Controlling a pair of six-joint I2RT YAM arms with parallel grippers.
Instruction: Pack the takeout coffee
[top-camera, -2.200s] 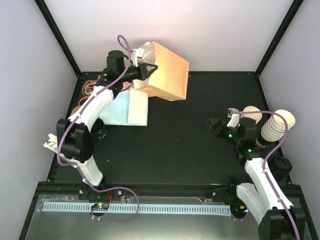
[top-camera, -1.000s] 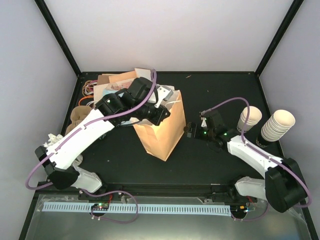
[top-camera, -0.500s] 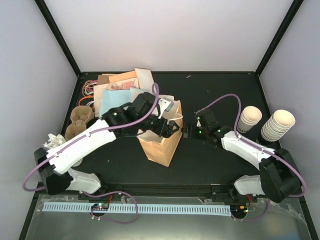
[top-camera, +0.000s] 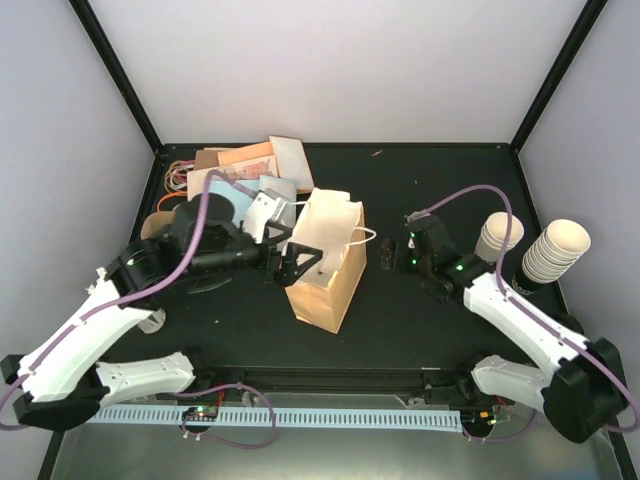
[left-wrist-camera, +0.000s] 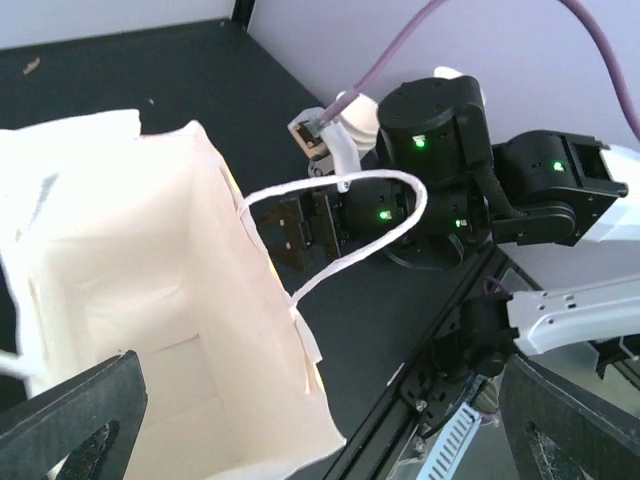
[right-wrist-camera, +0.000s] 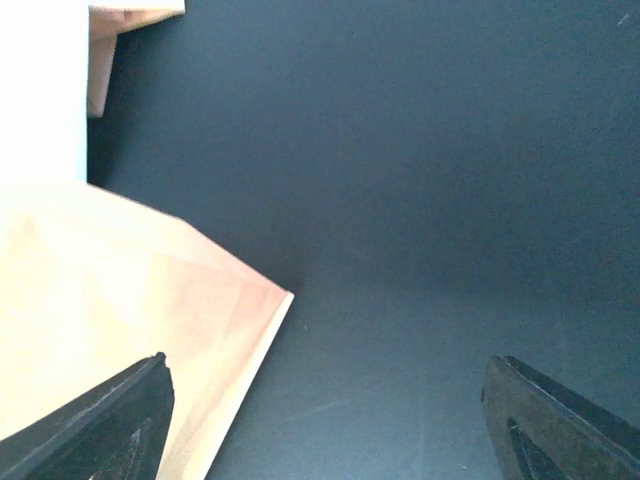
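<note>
Two steps are left, I judge: grasping the cup (top-camera: 498, 238) and bagging it. From above, it stands on the bench (top-camera: 430, 180), right of the right pincer (top-camera: 388, 257). Both pincers, jaws apart, flank the bag (top-camera: 325, 280), the left pincer (top-camera: 297, 258) at its rim. Left wrist: the bag ahead shows nothing inside, with a lilac wall (left-wrist-camera: 330, 30) beyond. Right wrist: matte black bench ahead, bag's side to the left.

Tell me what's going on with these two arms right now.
A paper bag stands open and empty. The left gripper sits open at its left rim, holding nothing; the right gripper, also open and empty, hovers beside its right side. A single paper cup and a cup stack stand untouched at the far right.
</note>
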